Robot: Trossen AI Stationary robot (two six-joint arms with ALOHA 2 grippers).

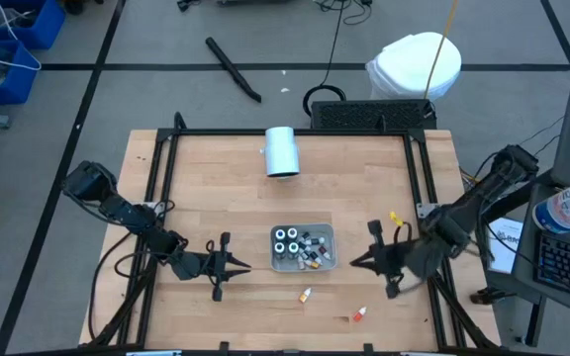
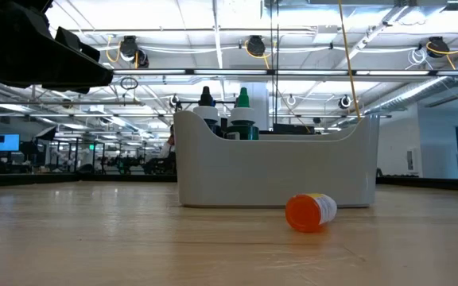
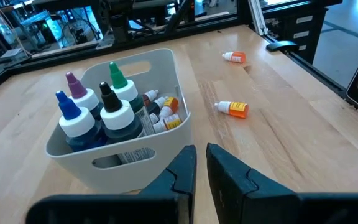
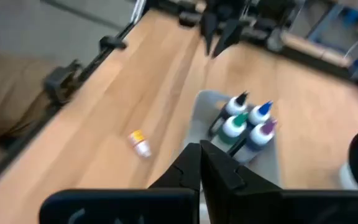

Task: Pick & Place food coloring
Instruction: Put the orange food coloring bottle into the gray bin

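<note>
Jaws of the left gripper (image 1: 243, 265) stand nearly together, only a thin slit between the fingers (image 3: 180, 174), nothing held; it hovers just left of the grey tray (image 1: 327, 233) at mid-bench. Right gripper (image 1: 356, 262) has its jaws fully closed & empty, sitting just right of the tray, tips pointing at it. Both arms reach in from opposite sides of the wooden bench (image 1: 206, 188). Food coloring: most bottles (image 1: 287, 240) stand or lie inside the tray, incl. four taller ones w/ purple, blue, green & black tips. Two small bottles lie loose on the bench nearer the front edge: one orange-labelled bottle (image 1: 306, 295) just in front of the tray, another (image 1: 360, 314) further right. White cylinder (image 1: 282, 151) lies well behind the tray.
</note>
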